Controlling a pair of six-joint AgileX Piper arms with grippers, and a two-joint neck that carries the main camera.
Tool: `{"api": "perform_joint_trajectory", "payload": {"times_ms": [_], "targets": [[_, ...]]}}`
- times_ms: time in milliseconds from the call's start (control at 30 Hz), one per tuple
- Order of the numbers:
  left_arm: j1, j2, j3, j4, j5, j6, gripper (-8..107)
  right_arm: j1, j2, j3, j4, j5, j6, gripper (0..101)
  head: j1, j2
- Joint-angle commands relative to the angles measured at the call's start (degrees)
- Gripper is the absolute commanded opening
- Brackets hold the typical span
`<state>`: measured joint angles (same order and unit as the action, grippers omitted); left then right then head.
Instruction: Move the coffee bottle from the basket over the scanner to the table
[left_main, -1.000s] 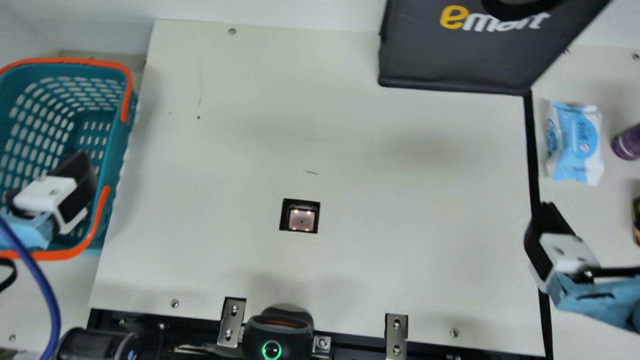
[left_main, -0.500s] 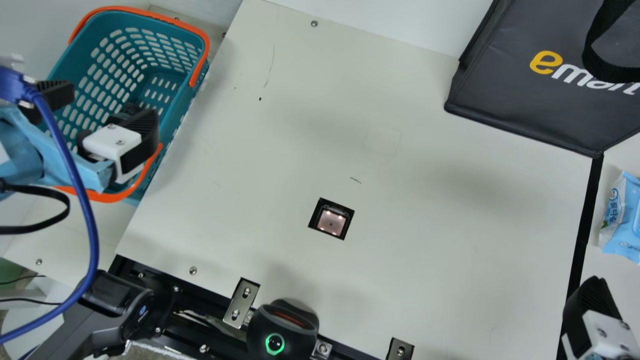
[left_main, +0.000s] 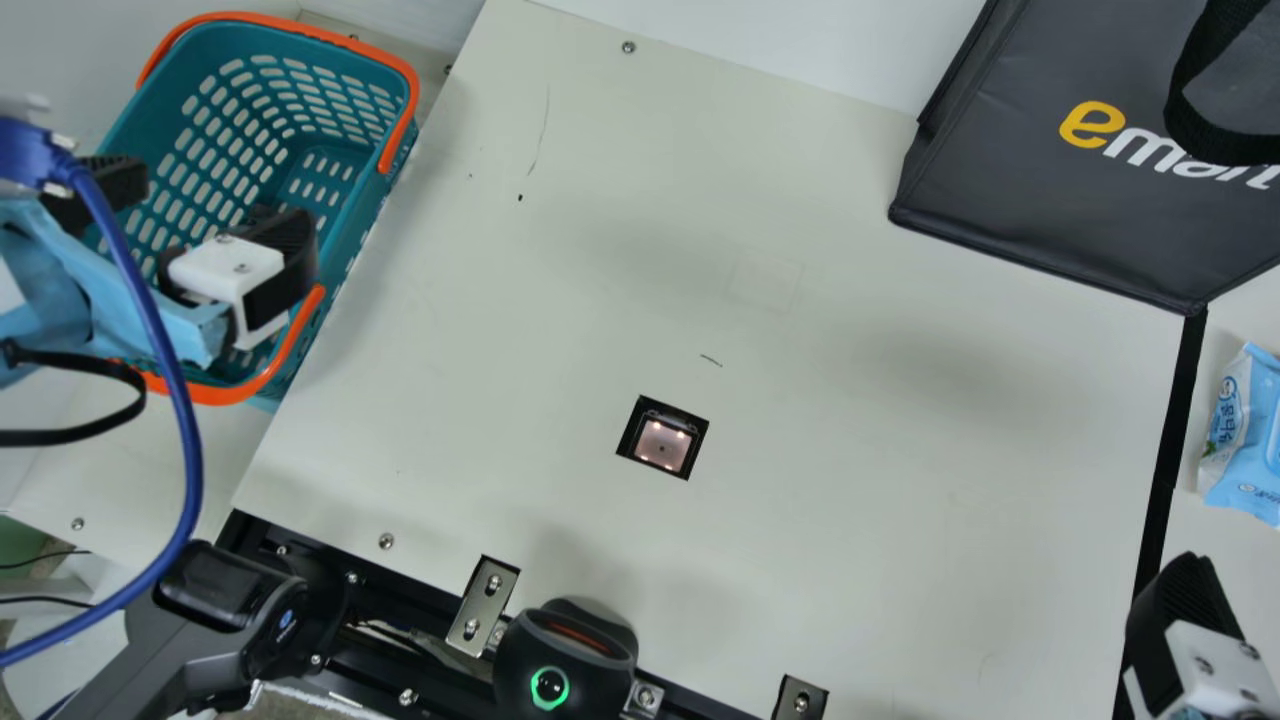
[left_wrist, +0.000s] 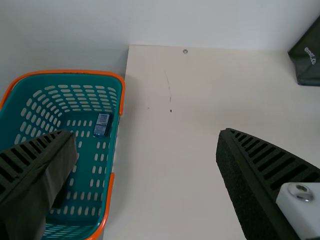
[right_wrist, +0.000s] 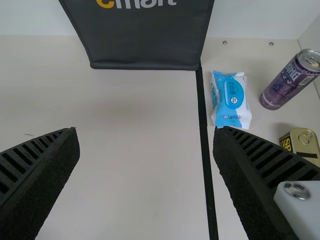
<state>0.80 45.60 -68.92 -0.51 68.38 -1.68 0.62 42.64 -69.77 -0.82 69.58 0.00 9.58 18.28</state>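
In the main view my left gripper (left_main: 205, 215) is over the teal basket (left_main: 400, 160) with its fingers apart. The left wrist view has the same gripper (left_wrist: 145, 137) open, nothing between its fingers. Inside the basket (left_wrist: 118, 125) lies a small blue item with a barcode label (left_wrist: 101, 124), and a dark shape (left_wrist: 61, 196) is partly hidden behind one finger; I cannot tell which is the coffee bottle. The scanner window (left_main: 663, 443) is set into the table (left_main: 850, 450). My right gripper (left_main: 1190, 640) is at the main view's lower right; in its wrist view the gripper (right_wrist: 145, 137) stands open and holds nothing.
A dark shopping bag (left_main: 1060, 190) stands at the far right. Right of the black strip (right_wrist: 206, 135) are a wipes pack (right_wrist: 231, 100), a purple can (right_wrist: 291, 82) and a small tin (right_wrist: 302, 142). The basket's orange handles (left_main: 285, 345) rise at its rim.
The neck camera has turned since the earliest picture. Over the last half second my left arm has shifted only slightly above the basket, and my right gripper has kept still.
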Motion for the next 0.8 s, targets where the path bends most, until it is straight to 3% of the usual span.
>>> {"api": "perform_joint_trajectory", "payload": {"times_ms": [0, 333, 567, 767], "targets": [[2.05, 1.53, 0.09, 0.45, -0.93, -0.85, 90, 0.0, 0.0, 0.0, 0.0, 0.0, 0.0, 95, -1.66, 0.14], [15.87, 9.67, 0.02, -0.28, -5.49, 0.65, 90, 0.0, 0.0, 0.0, 0.0, 0.0, 0.0, 95, -1.66, 0.14], [27.12, 16.14, -1.3, -3.64, -7.88, 6.41, 90, 0.0, 0.0, 0.0, 0.0, 0.0, 0.0, 95, -1.66, 0.14], [32.98, 21.61, -2.58, -5.93, -9.16, 12.04, 90, 0.0, 0.0, 0.0, 0.0, -0.01, 0.0, 95, -1.66, 0.14]]}}
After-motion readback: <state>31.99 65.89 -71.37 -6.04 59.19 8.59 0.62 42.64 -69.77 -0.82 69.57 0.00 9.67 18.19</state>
